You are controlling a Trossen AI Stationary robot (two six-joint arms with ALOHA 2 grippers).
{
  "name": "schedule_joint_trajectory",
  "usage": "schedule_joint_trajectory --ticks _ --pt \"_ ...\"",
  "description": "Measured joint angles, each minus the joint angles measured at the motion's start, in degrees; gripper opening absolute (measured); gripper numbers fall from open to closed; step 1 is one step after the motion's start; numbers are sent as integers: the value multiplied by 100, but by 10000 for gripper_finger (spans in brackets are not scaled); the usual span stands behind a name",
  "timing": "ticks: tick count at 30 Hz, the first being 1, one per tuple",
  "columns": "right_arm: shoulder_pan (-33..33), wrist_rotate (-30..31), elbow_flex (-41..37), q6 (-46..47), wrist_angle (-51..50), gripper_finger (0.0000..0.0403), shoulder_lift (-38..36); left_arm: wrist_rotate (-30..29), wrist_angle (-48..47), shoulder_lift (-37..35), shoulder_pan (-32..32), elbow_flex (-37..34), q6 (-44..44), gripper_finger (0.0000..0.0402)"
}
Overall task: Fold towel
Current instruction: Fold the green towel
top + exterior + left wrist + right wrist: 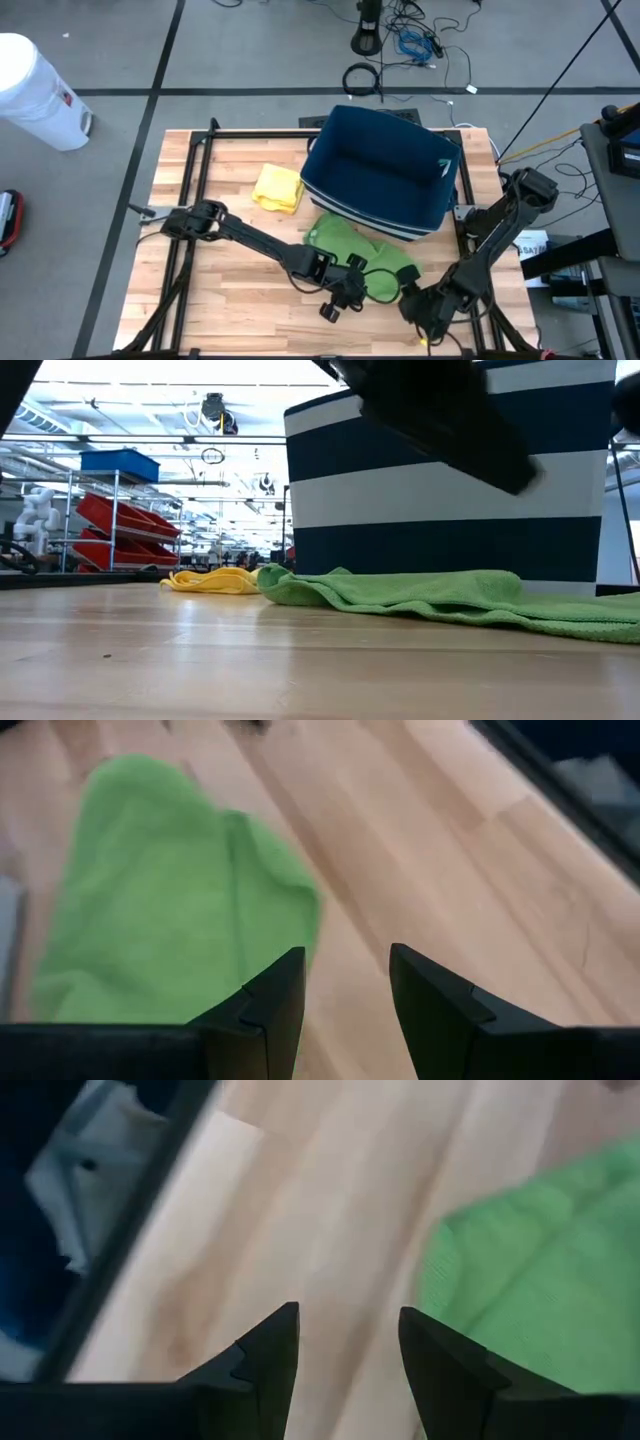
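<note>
A crumpled green towel (355, 250) lies on the wooden table in front of a navy-and-white striped basket (385, 170); the low view shows the towel (430, 595) flat on the boards. My left gripper (342, 303) hovers open at the towel's near edge; in its wrist view, the left gripper (345, 990) has the towel (170, 890) beside its fingers. My right gripper (412, 305) stands open just off the towel's near right end; its wrist view shows the right gripper (345, 1345) over bare wood, the towel (540, 1270) to one side.
A yellow cloth (278, 187) lies on the table left of the basket, also visible in the low view as a yellow cloth (212, 580). A black frame (195, 180) borders the tabletop. Bare wood lies at the near left (200, 300).
</note>
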Motion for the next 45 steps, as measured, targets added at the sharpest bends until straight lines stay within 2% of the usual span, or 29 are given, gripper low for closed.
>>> schedule_joint_trajectory --ticks 5,11,17,35,38,45 --pt "10 524 -557 249 345 155 -34 62 158 341 13 -11 -46 154" --pt "-49 569 -947 292 630 127 -40 87 678 649 19 -9 -79 154" --pt "-123 995 -1108 327 601 105 -40 298 1405 641 23 -3 -84 154" --pt "-229 950 -1535 546 995 99 -40 405 2236 1164 159 -1 -352 154" --pt "-244 951 -1535 545 998 80 -40 404 2355 1195 175 -3 -425 154" --pt "-337 670 -1535 506 978 7 -40 404 2468 1210 213 -3 -466 154"
